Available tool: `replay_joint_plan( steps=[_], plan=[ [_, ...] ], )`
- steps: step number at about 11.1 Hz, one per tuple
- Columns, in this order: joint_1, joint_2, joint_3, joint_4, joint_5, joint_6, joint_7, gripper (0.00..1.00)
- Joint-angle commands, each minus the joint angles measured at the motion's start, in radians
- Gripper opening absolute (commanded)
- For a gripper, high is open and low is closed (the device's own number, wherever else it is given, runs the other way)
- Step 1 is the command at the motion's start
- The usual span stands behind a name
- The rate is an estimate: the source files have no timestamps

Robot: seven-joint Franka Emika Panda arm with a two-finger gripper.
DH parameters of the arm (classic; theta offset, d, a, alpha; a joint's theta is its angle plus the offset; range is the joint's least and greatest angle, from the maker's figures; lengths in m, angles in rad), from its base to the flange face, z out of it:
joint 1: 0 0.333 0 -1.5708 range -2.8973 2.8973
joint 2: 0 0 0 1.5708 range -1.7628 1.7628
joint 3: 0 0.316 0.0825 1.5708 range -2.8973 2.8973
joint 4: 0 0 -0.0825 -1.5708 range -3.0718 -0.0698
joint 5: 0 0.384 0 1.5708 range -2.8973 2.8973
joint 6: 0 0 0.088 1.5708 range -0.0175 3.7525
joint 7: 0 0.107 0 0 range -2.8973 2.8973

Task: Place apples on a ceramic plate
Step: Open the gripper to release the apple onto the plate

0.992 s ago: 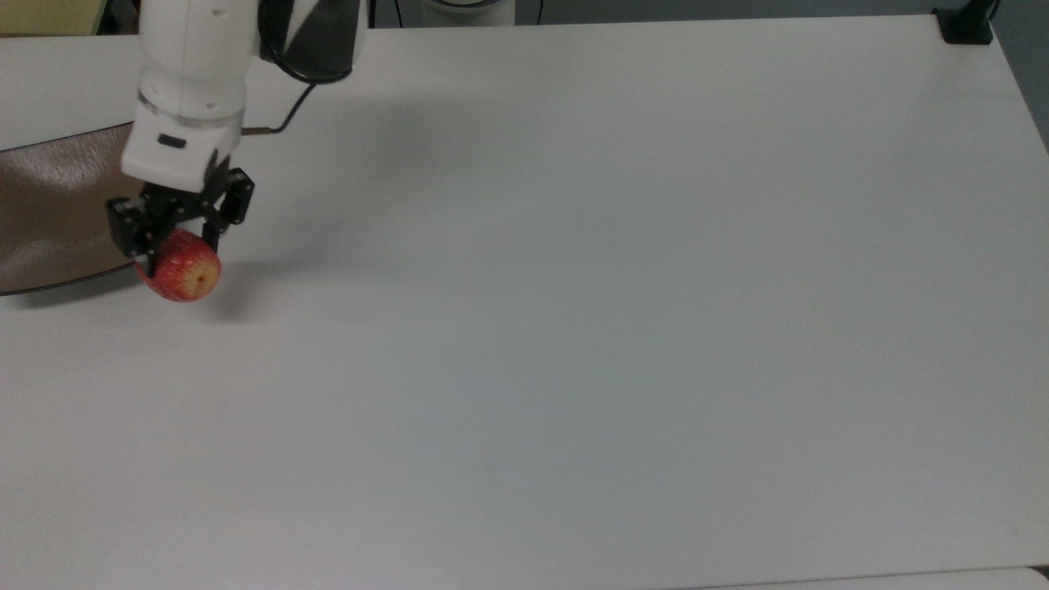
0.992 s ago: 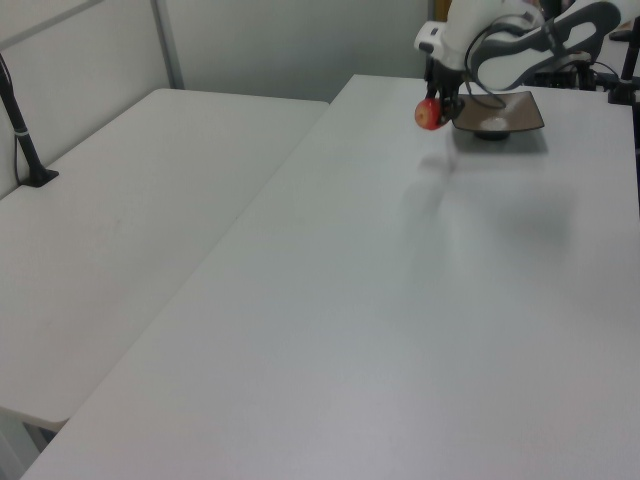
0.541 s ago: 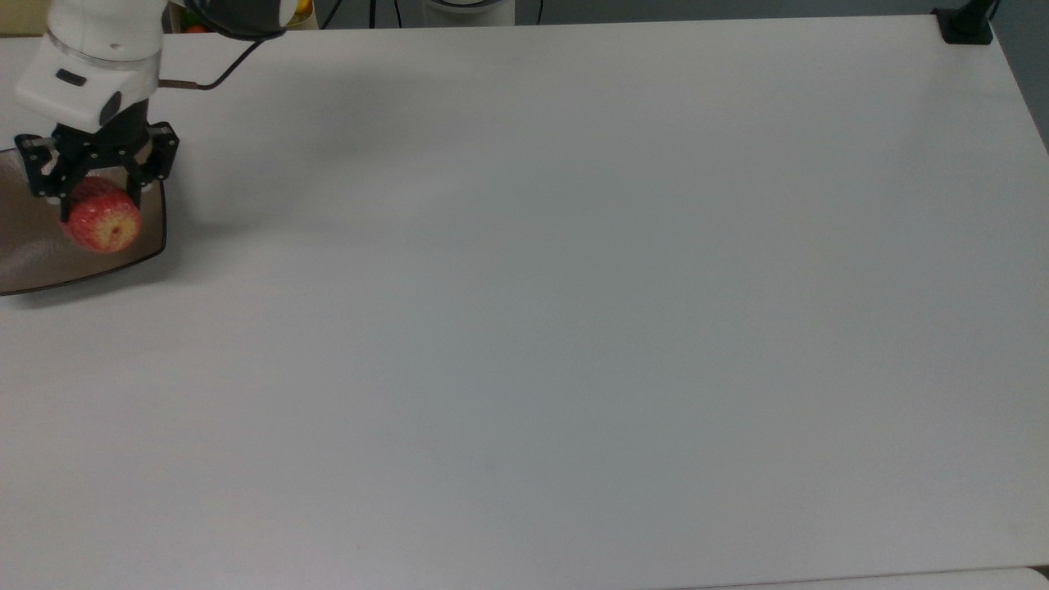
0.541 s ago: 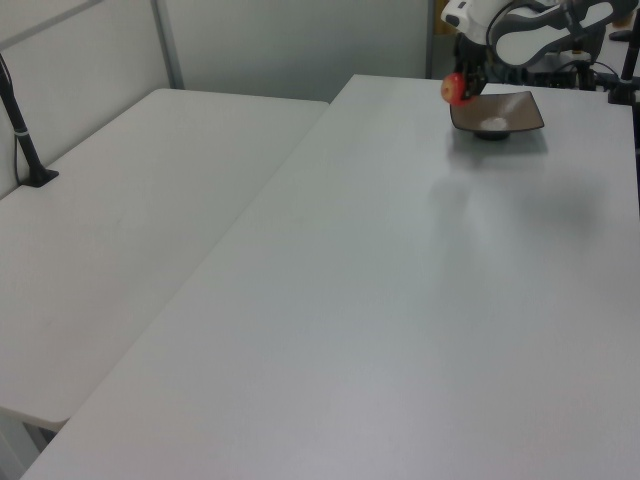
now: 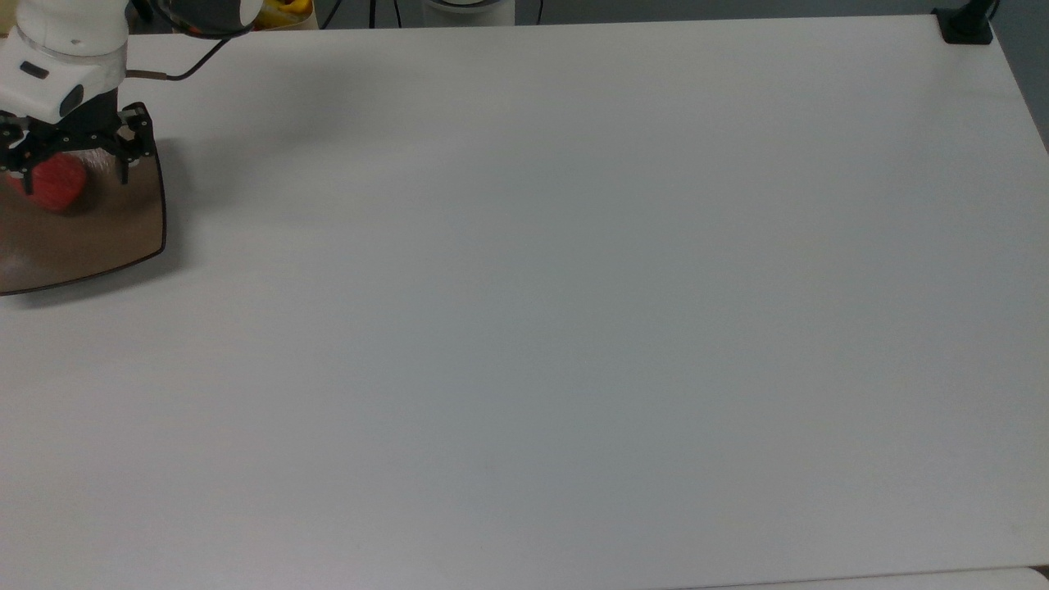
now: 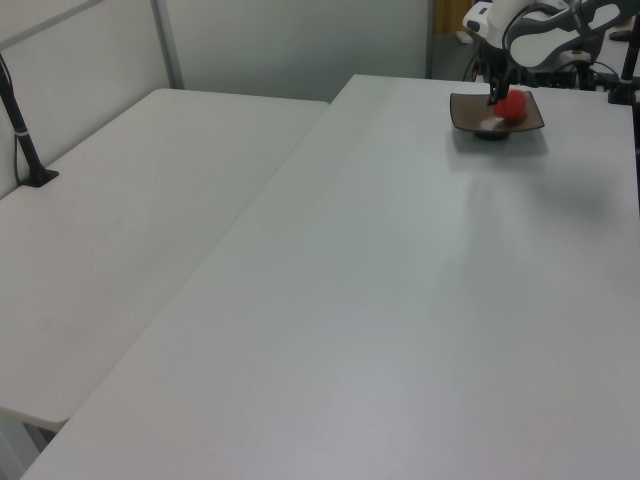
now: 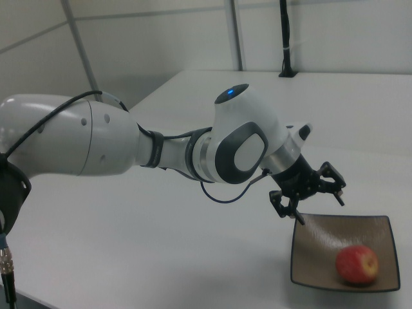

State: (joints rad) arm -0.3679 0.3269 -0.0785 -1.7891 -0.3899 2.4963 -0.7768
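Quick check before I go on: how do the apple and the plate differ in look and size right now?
The apple is round and red with pale streaks; the plate is squarish, shallow and brown with upturned edges. The plate is several times wider than the apple. The plate stands on the table, while the apple lies inside the plate. Both have a slight shine.

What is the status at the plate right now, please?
Claw open, above the plate's edge. Apple lying on the ceramic plate, clear of the fingers. Nothing in the way.
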Motion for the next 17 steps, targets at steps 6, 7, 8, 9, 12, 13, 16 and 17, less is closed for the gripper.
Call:
replay_joint_plan(
  steps=[6,7,8,9,12,13,16,17],
  plan=[
    [0.024,-0.046,-0.003,-0.003,0.086,-0.176,0.115,1.0],
    [0.029,-0.066,-0.001,-0.001,0.141,-0.23,0.151,1.0],
    [0.052,-0.087,-0.001,0.001,0.187,-0.279,0.206,1.0],
    [0.055,-0.11,0.0,0.001,0.215,-0.312,0.267,1.0],
    [0.098,-0.167,0.003,0.033,0.311,-0.466,0.417,1.0],
    [0.128,-0.186,0.005,0.039,0.321,-0.506,0.48,1.0],
    [0.234,-0.241,0.011,0.034,0.356,-0.568,0.707,1.0],
    [0.247,-0.256,0.031,0.031,0.374,-0.582,0.752,1.0]
  ],
)
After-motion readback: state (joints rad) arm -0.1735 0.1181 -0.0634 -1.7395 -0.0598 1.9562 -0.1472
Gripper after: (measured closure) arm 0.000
